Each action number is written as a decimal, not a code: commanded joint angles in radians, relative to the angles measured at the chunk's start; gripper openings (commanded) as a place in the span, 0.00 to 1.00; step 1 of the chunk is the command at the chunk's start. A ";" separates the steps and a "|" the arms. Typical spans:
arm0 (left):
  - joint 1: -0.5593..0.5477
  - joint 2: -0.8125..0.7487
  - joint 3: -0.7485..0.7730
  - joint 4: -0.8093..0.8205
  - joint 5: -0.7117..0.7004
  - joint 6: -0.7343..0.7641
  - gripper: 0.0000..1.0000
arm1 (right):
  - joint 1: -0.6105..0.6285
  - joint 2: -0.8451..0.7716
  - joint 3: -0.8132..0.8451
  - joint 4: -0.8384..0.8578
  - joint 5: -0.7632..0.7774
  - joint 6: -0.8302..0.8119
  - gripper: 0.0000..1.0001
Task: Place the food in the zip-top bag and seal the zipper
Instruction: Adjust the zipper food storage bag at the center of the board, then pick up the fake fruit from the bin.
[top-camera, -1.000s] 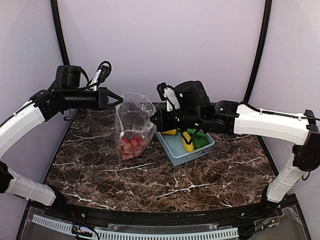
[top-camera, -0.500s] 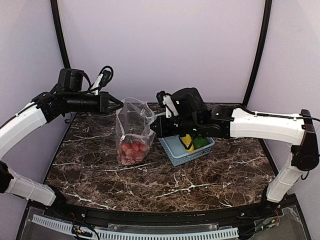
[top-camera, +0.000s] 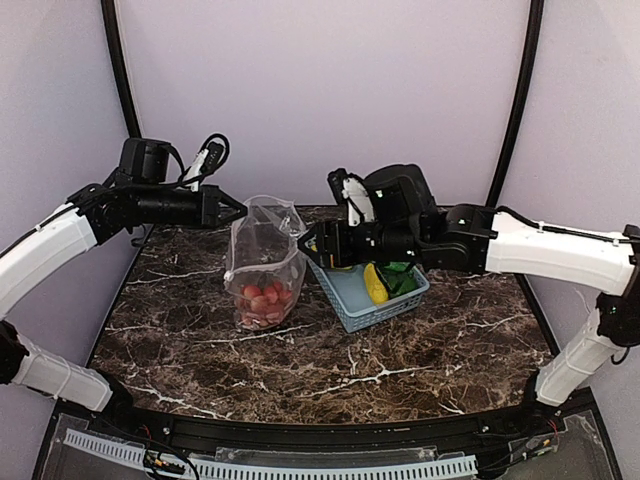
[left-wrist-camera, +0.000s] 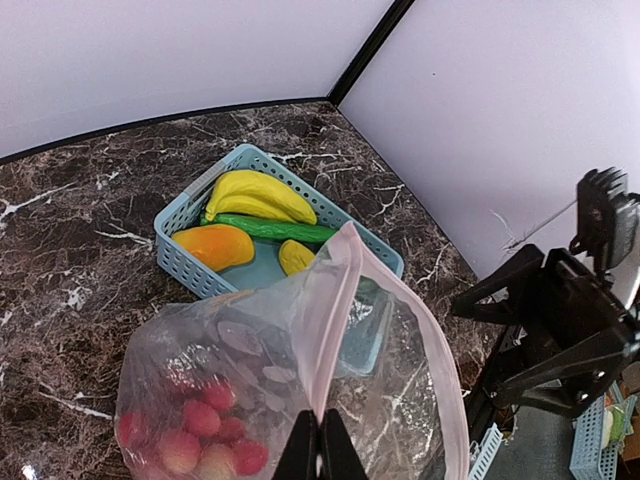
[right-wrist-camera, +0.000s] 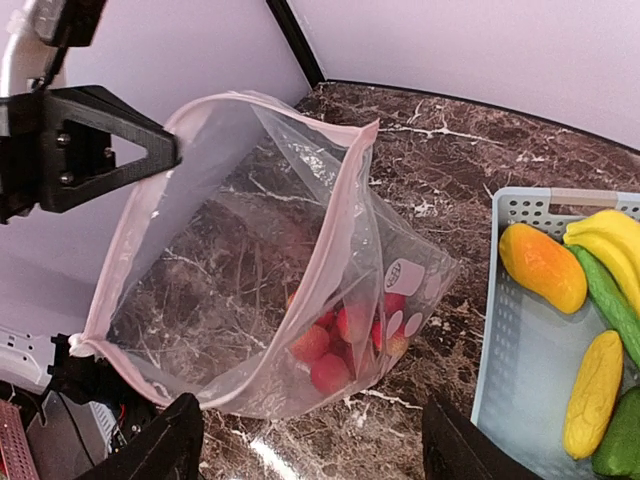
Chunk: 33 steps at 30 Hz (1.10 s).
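The clear zip-top bag (top-camera: 265, 262) hangs over the marble table with several small red fruits (right-wrist-camera: 340, 340) in its bottom. My left gripper (top-camera: 241, 208) is shut on the pinkish zipper (left-wrist-camera: 335, 300) at the left end of the bag's mouth, and the wrist view shows its fingers (left-wrist-camera: 320, 445) pinched on the strip. My right gripper (top-camera: 306, 243) stands open at the bag's right side with nothing between its fingers (right-wrist-camera: 185, 440). The rest of the food lies in the basket: a yellow banana (left-wrist-camera: 260, 195), an orange piece (right-wrist-camera: 543, 265), a green cucumber (left-wrist-camera: 270, 228) and a yellow corn-like piece (right-wrist-camera: 592, 392).
The light-blue lattice basket (top-camera: 350, 310) sits on the table right of the bag, under my right arm. Purple walls and black frame poles (top-camera: 515, 100) close in the back. Dark marble table (top-camera: 300, 370) stretches in front of the bag.
My right gripper was shut at the bag's right edge and has now opened and drawn slightly right. The bag still hangs from my left gripper, which has hardly moved.
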 joint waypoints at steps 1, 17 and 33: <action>0.023 0.030 0.007 0.000 0.019 0.062 0.01 | -0.008 -0.112 -0.035 -0.018 0.068 -0.056 0.77; 0.070 0.028 -0.133 0.250 0.106 0.217 0.01 | -0.261 -0.023 0.008 -0.270 -0.022 -0.175 0.76; 0.128 0.004 -0.217 0.272 0.093 0.188 0.01 | -0.493 0.327 0.201 -0.340 -0.124 -0.257 0.64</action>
